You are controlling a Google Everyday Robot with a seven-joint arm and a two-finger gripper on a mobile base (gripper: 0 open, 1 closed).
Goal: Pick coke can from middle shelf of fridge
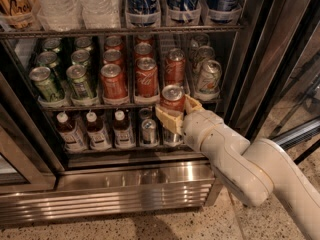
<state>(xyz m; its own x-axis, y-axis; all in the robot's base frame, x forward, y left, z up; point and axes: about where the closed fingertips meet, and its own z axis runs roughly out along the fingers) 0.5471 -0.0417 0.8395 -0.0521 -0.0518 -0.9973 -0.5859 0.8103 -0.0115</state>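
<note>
Where cans [145, 76] fill lanes [115, 101] (middle shelf [90, 106]), gripper [176, 107] fingers [167, 119] apparently clamp the coke can [172, 97].

The gripper [179, 112] sits at the front of the middle shelf [100, 105], around the coke can [172, 97]; other cans [65, 81] stand left; bottles [92, 131] below.

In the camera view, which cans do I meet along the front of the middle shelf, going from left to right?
Green can, second green can, orange-red can, red can, coke can held in the gripper at the shelf's front edge, silver-white can.
</note>
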